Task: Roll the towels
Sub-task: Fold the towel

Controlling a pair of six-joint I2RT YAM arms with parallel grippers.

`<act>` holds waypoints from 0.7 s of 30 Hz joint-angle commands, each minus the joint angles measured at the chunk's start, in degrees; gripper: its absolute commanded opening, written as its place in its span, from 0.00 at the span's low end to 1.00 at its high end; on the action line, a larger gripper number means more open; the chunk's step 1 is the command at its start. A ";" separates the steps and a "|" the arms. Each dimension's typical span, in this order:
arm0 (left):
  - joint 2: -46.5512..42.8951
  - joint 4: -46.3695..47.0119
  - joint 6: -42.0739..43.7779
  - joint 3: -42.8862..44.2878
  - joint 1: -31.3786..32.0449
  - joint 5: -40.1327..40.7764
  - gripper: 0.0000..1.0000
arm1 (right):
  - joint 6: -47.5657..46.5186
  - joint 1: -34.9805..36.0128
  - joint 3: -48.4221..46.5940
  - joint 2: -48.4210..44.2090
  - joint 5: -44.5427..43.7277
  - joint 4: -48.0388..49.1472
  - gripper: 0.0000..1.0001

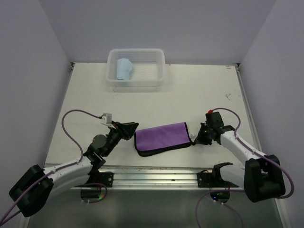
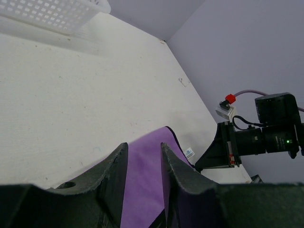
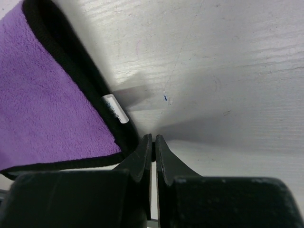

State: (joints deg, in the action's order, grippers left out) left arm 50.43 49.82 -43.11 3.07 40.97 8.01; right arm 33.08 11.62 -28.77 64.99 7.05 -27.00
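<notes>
A purple towel (image 1: 161, 137) with a black hem lies folded flat near the table's front edge. My left gripper (image 1: 132, 128) is at its left end. In the left wrist view the gripper (image 2: 144, 148) is open, its jaws apart, with the purple cloth (image 2: 142, 190) showing in the gap between them. My right gripper (image 1: 195, 138) sits at the towel's right near corner. In the right wrist view it (image 3: 153, 137) is shut, with a bit of the black hem between its tips, next to a white label (image 3: 115, 108). The light blue towel (image 1: 124, 69) lies rolled in the basket.
A white plastic basket (image 1: 137, 51) stands at the back of the table against the wall. Its corner also shows in the left wrist view (image 2: 57, 14). Lilac walls close in the table on the left, right and back. A metal rail (image 1: 156, 173) runs along the near edge.
</notes>
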 commanded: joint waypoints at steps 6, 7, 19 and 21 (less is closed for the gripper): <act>-0.87 -1.22 -1.01 -11.33 0.16 1.75 0.38 | 1.90 0.34 -0.58 1.63 -0.81 3.10 0.00; -0.43 -1.13 -1.10 -11.25 0.25 1.66 0.38 | 1.99 0.25 -0.49 1.54 -0.72 3.10 0.00; 3.01 -1.83 -0.92 -8.87 0.16 -0.54 0.32 | 2.34 0.25 -2.69 -0.04 -4.76 -0.24 0.00; 2.39 -3.85 -0.57 -8.70 0.16 -0.19 0.32 | 2.17 0.34 -3.04 0.05 -5.29 -0.42 0.00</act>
State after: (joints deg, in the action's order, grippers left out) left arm 54.15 47.09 -43.99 3.01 40.97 7.66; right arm 34.96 11.64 -29.30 66.22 4.54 -26.57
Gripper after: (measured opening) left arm 0.319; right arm 0.023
